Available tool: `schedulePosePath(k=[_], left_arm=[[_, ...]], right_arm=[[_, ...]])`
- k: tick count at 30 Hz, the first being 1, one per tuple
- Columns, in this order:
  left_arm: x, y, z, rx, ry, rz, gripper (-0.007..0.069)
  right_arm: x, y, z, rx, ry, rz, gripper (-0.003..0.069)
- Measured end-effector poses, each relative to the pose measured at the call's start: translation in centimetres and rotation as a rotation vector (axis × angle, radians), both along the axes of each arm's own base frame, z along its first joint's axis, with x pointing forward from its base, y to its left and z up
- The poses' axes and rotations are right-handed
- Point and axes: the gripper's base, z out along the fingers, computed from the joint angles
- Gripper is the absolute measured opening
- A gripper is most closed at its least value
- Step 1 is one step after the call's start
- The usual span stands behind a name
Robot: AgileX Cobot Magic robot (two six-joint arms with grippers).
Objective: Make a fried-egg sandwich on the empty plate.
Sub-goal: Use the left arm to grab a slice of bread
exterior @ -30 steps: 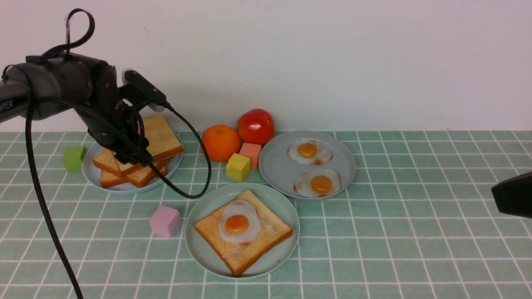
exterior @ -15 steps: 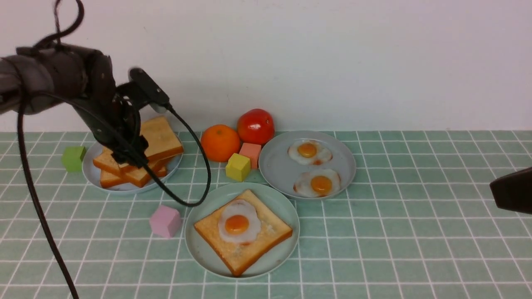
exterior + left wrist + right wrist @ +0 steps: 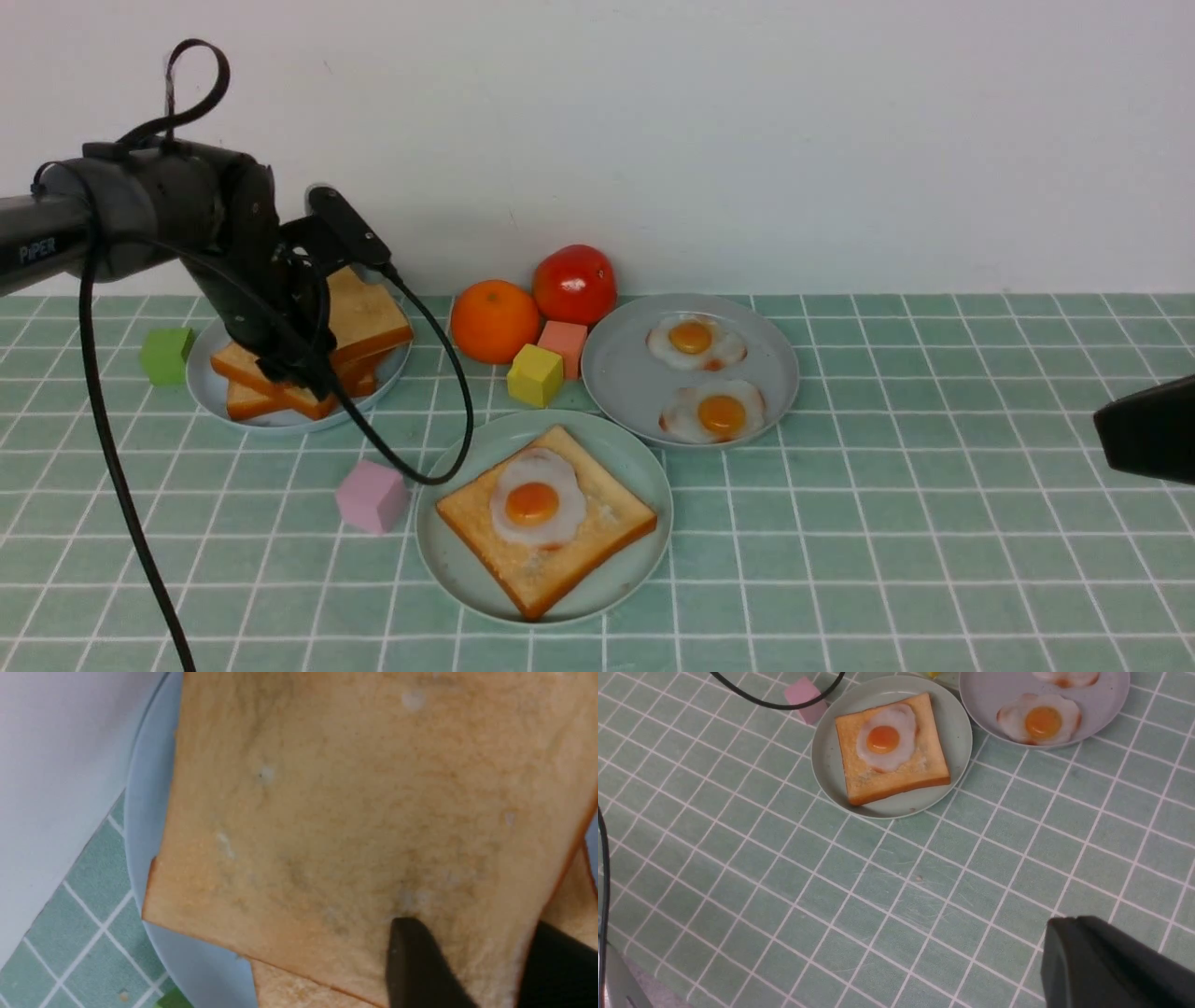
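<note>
The step in hand looks to be fetching the second slice of bread: the left gripper is down at the far-left grey-blue plate, at the edge of the top toast slice. Its jaws stand apart with toast between them, but whether they are pressing on it I cannot tell. The right gripper is closed, holding nothing, over the right side of the worktop.

Near the middle, the mint-green plate already bears one toast slice with a fried egg on it, so only the lid seems to be missing. Two more eggs lie on the grey plate at the far side.

The next move calls for a firm hold on just the top slice, a lift clear of those beneath, then a carry right and nearer to set it squarely over the egg. A loose grip could let it slip, or drag another slice along.
</note>
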Motion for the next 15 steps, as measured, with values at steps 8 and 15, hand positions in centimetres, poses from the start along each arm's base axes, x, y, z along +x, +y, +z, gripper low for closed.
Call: schedulePosePath(k=[8,15], left_arm=[[-0.4,0.0,1.0,-0.021,-0.001,0.022,0.0167],[-4.3,-1.7,7.1,-0.23,-0.029,0.193,0.0091]], right_arm=[[0.0,0.0,0.0,0.003,0.003,0.001,0.0028],[-0.2,0.0,-0.2,-0.01,0.022,0.005,0.0032]])
